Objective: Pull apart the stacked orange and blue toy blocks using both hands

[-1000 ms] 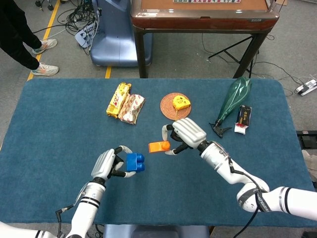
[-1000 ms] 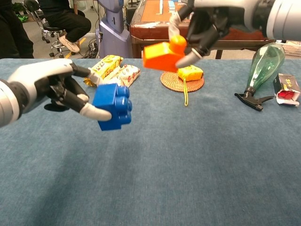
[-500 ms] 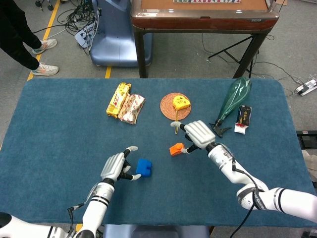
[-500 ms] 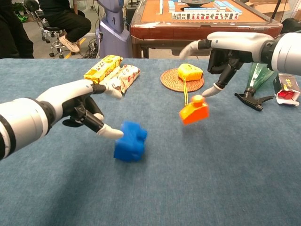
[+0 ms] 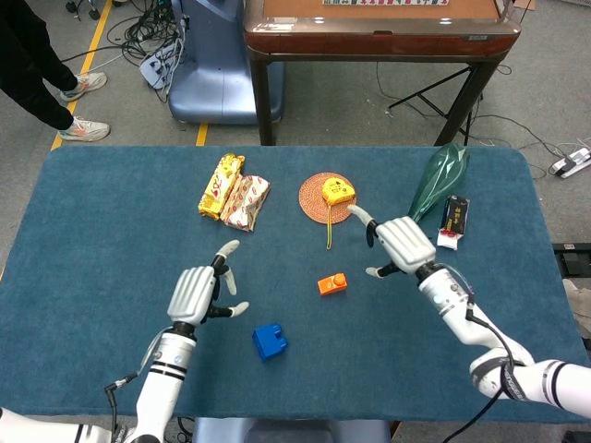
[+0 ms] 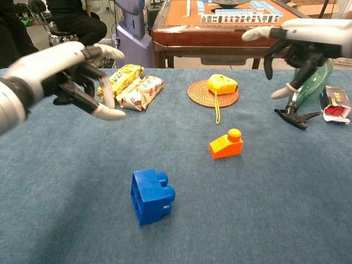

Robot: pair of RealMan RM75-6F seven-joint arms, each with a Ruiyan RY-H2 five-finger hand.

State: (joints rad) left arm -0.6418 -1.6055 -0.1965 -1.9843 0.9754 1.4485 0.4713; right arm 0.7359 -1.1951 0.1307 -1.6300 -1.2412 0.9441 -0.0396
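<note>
Covering most of both views, the blue desk (image 5: 102, 240) reaches its far edge in the head view, while its near edge is cut off in the chest view. The right arm (image 5: 480, 332) runs out of the frame at the lower right of the head view; the left arm (image 5: 157, 388) leaves at the bottom. The left hand (image 5: 196, 293) hangs above the desk with fingers spread wide, holding nothing; in the chest view (image 6: 71, 77) its wrist is cut by the left edge. The right hand (image 5: 399, 245) is also spread wide and bare, raised near the spray bottle (image 5: 434, 189), whose upper part it partly hides in the chest view (image 6: 313, 74).

The snack packs (image 5: 233, 192) lie side by side toward the far left. A round mat (image 5: 316, 198) carries the yellow tape measure (image 5: 338, 191), its strap trailing toward the near side. A small packet (image 5: 453, 220) lies just beside the bottle; its print is too small to read.

The blue block (image 5: 269, 341) lies tilted on the desk, near the front, apart from everything. The orange block (image 5: 331, 283) sits upright between the hands, well apart from the blue one, with open cloth all round both.
</note>
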